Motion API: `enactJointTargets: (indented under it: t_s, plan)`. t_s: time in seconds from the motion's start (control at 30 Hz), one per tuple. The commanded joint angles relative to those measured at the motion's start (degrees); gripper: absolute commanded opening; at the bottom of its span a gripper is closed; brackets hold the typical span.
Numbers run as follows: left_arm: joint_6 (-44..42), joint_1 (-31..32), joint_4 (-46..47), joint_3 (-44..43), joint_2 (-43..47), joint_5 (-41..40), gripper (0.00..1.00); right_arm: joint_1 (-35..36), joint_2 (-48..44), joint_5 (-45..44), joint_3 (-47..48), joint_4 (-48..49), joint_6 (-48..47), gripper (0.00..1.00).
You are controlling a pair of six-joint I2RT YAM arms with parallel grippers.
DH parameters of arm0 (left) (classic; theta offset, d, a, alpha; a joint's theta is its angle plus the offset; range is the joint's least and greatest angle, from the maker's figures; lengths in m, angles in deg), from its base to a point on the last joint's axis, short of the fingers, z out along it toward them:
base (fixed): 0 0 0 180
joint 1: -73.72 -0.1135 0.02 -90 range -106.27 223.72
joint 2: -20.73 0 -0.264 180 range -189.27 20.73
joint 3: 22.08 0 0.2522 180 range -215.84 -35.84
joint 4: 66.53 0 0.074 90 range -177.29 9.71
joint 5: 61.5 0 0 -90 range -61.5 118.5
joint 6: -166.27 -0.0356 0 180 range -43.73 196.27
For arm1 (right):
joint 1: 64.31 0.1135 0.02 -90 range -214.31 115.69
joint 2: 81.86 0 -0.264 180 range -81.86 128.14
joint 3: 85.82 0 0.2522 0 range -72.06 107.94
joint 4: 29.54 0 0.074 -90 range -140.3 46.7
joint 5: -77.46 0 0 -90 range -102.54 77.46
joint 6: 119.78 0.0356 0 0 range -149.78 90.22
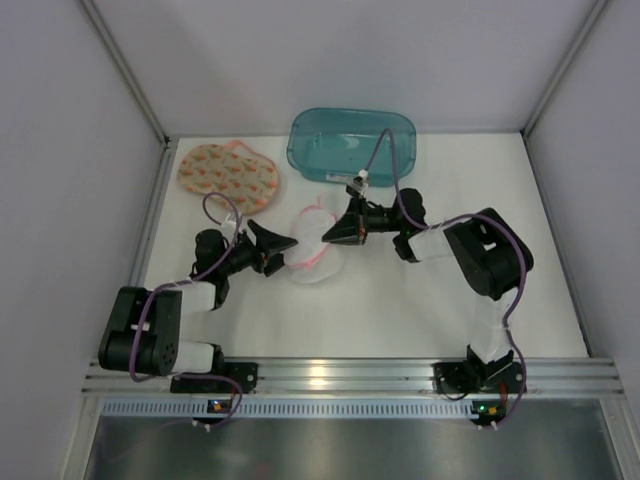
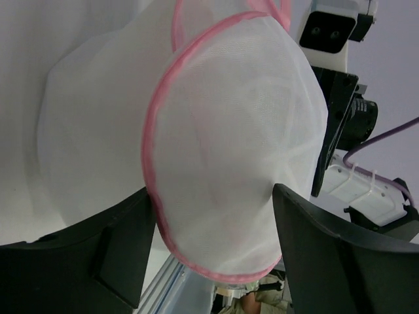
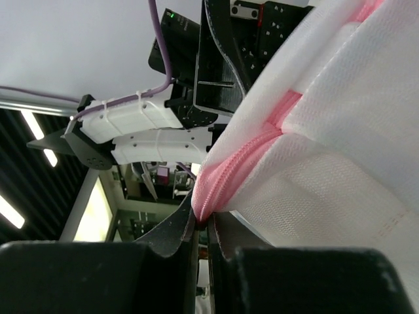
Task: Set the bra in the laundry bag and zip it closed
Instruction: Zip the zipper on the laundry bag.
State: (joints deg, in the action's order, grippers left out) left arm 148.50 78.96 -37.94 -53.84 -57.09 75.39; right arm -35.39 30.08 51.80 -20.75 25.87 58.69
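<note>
The bra (image 1: 228, 172), peach with an orange pattern, lies flat at the back left of the table, apart from both grippers. The laundry bag (image 1: 312, 247), white mesh with pink trim, sits mid-table between the grippers. My left gripper (image 1: 278, 246) is open, its jaws standing either side of the bag's rounded pink-edged end (image 2: 229, 163) without pinching it. My right gripper (image 1: 336, 232) is shut on the bag's pink zipper seam (image 3: 242, 163), with the mesh bunched above its fingertips (image 3: 175, 230). I cannot tell whether the bag is open.
A teal translucent tub (image 1: 351, 141) stands at the back centre, just behind the right gripper. White walls enclose the table on the left, right and back. A metal rail (image 1: 340, 375) runs along the near edge.
</note>
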Motion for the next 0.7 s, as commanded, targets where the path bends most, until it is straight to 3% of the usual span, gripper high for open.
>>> enactJointTargets:
  t_s: [0.0, 0.13, 0.17, 0.23, 0.27, 0.3, 0.37, 0.43, 0.5, 0.6, 0.67]
  plan:
    - [5.55, 1.70, 10.47, -1.69, -1.63, -2.95, 0.75, 1.92, -1.81, -0.96, 0.46, 2.03, -2.86, 0.08]
    - [6.70, 1.97, 13.10, -2.48, -1.64, -1.38, 0.37, 1.83, -4.26, -1.84, 1.07, -10.13, -11.00, 0.15]
    - [6.79, 1.97, 13.89, -2.57, -1.28, -0.93, 0.31, 1.57, -6.80, -2.72, 1.33, -21.94, -19.74, 0.16]
    - [6.44, 1.71, 13.90, -2.57, 0.73, 0.65, 0.18, 0.26, -9.71, -5.61, 4.48, -40.68, -31.45, 0.30]
    - [6.26, 1.71, 13.90, -2.48, 1.44, 1.35, 0.01, -0.18, -12.16, -10.06, 6.50, -49.30, -44.56, 0.39]
    - [5.65, 1.62, 13.73, -2.39, 2.92, 1.71, 0.00, -0.80, -13.05, -13.07, 8.87, -66.79, -50.79, 0.58]
    - [5.21, 1.62, 13.46, -1.69, 3.81, 1.97, 0.00, -1.15, -15.60, -20.34, 14.86, -76.24, -61.25, 0.70]
    - [5.29, 1.62, 11.80, -0.90, 4.43, 1.10, 0.00, -2.12, -17.36, -24.15, 18.10, -82.76, -65.33, 0.99]
    - [5.38, 1.62, 11.44, -0.98, 4.43, -0.57, 0.00, -2.38, -19.03, -28.55, 20.92, -86.98, -71.40, 0.99]
    - [6.43, 1.71, 10.91, -2.12, 2.86, -1.89, 0.00, -3.09, -21.23, -29.09, 19.71, -86.48, -70.37, 0.99]
    - [7.13, 1.80, 10.91, -2.83, 1.63, -2.24, 0.00, -4.05, -20.19, -21.22, 18.13, -83.95, -67.56, 0.99]
